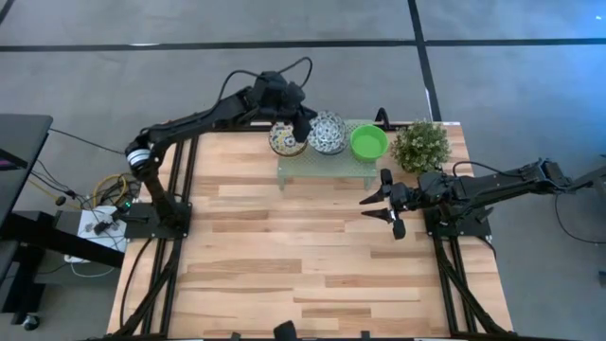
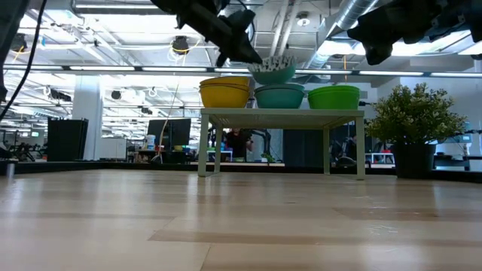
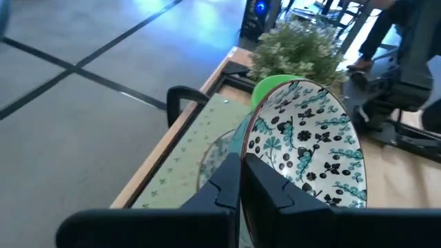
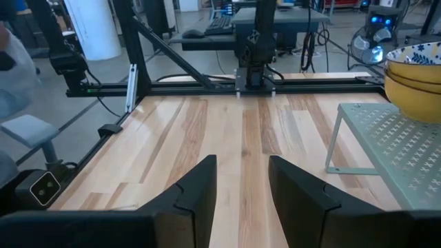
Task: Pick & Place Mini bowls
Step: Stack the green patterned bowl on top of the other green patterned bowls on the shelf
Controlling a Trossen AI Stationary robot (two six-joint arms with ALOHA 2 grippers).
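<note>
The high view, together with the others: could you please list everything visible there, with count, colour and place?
Patterned bowl, held: one, white with dark and teal pattern, lifted above the rack in the left hand.
Yellow-sided stack: patterned inside, on the rack's left end; count unclear.
Teal-sided stack: on the rack's middle, below the held bowl; count unclear.
Green bowls: bright green, on the rack's right end; count unclear.
Rack: one, pale green mesh, at the table's far edge.
Potted plant: one, green, right of the rack.
Table: one, light wood.
Left hand: shut on the held bowl's rim.
Right hand: open, empty, over the table's right side.
</note>
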